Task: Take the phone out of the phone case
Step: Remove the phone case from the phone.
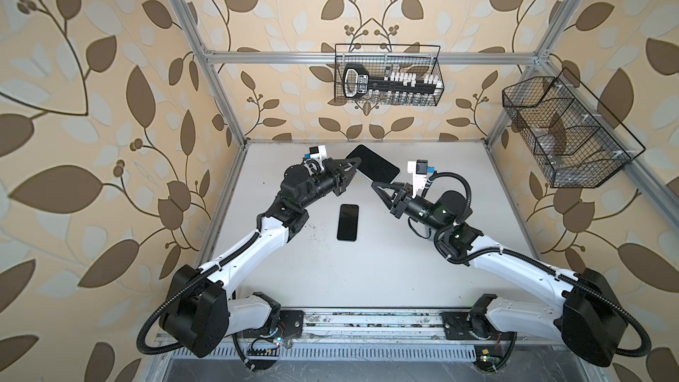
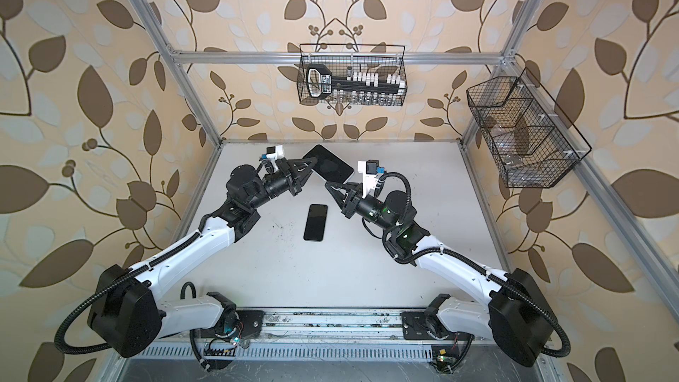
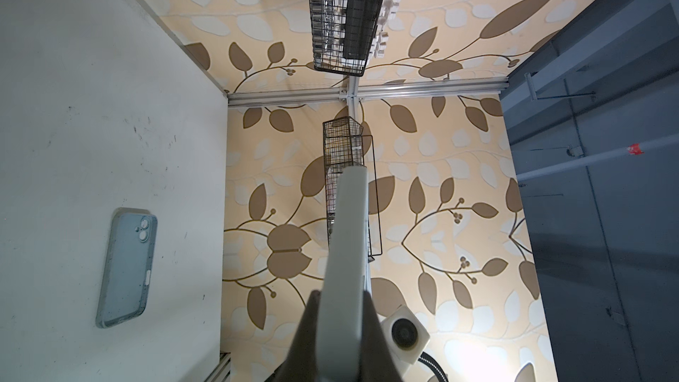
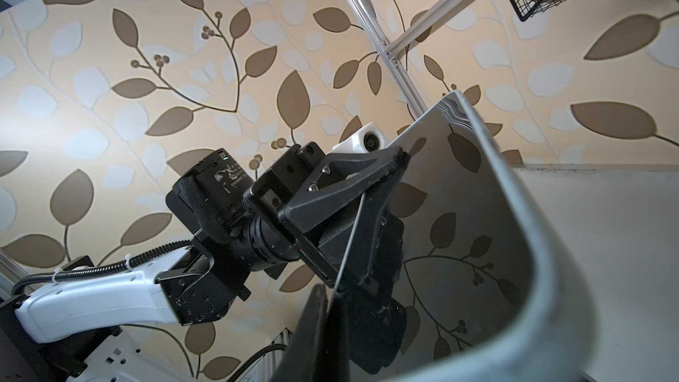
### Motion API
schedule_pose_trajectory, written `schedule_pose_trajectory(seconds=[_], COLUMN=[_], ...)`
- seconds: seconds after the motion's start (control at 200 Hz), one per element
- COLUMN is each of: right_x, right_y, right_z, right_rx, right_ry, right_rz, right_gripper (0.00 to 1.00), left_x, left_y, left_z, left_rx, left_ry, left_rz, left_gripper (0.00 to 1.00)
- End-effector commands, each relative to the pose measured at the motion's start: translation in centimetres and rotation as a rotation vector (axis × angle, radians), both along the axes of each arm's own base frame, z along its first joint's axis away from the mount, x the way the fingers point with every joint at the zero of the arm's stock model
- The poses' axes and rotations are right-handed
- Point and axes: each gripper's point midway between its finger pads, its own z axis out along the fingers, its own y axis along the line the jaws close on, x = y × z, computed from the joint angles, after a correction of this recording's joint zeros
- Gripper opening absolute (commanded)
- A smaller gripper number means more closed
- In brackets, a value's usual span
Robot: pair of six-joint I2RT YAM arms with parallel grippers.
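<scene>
a cased phone (image 1: 373, 164) spans the gap between the jaws, its long axis running from left jaws to right jaws, each clamped on one end.

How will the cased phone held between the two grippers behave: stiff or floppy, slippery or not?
The cased phone is probably stiff: it spans flat from the left gripper to the right gripper without sagging. Its glossy screen, mirroring the wallpaper, is likely slippery; the matte pale case rim should grip better.
</scene>
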Motion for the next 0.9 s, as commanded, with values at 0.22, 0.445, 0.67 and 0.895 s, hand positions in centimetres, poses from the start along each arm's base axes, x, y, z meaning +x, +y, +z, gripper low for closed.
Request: schedule_pose_trajectory(seconds=[0.22,0.445,0.67,0.895], right_x=[-0.5,-1.0,-1.3,-1.5], right_y=[-0.5,-1.2,-1.9,-1.8], right_z=[-3.1,-2.5,-1.8,-2.5], right_rx=[-0.072,0.016,0.019,-0.044], right_ry=[0.000,0.043,0.035,0.010], right_rz=[0.009,0.040,0.016,0.001], right_gripper=[0.26,0.25,0.15,0.13], left_x=[0.6,0.7,0.8,0.9], left_y=[0.9,0.9,0.9,0.9], left_z=[1.8,1.5,1.4,1.6], left_rx=[-0.019,-0.018,-0.017,-0.021], left_ry=[-0.026,-0.030,-0.028,-0.020], left_rz=[0.056,0.060,0.058,0.063], left_gripper=[0.00,0.00,0.00,0.00])
